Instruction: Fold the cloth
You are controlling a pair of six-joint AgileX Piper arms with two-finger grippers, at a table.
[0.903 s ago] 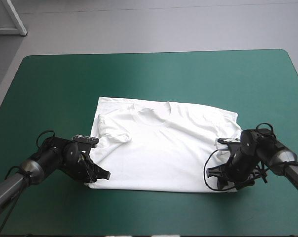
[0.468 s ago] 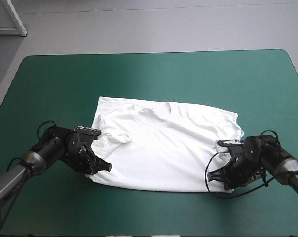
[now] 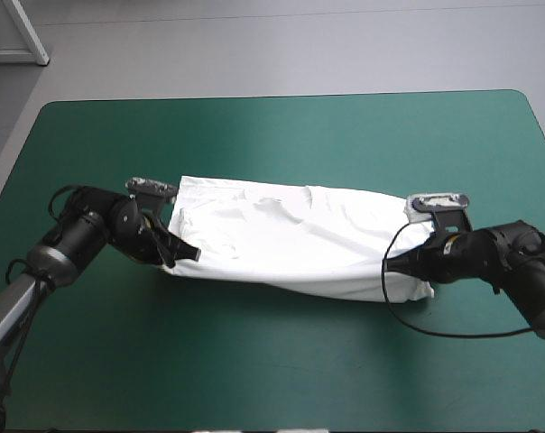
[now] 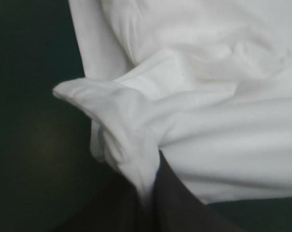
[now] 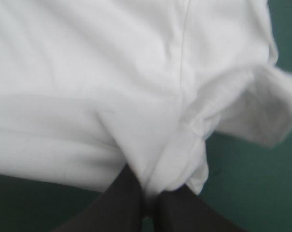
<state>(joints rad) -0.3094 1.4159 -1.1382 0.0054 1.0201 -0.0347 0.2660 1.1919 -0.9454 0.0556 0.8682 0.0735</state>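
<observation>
The white T-shirt (image 3: 290, 239) lies across the middle of the teal-green table as a long band, its near hem lifted and carried toward the collar. My left gripper (image 3: 175, 253) is shut on the T-shirt at the left hem corner; in the left wrist view the cloth (image 4: 136, 121) bunches between the black fingers (image 4: 175, 203). My right gripper (image 3: 415, 263) is shut on the T-shirt at the right hem corner. The fabric (image 5: 136, 96) there rises in a pinched ridge out of the fingers (image 5: 122, 203), a sleeve hanging beside it.
Bare teal-green cover (image 3: 272, 361) stretches in front of the shirt and behind it toward the far edge (image 3: 281, 97). The cloth sags in the middle between the two grips.
Both grippers have lifted the near hem and carried it away from the front edge toward the collar. The flat shirt is now only partly folded, its near hem still held in the air.
</observation>
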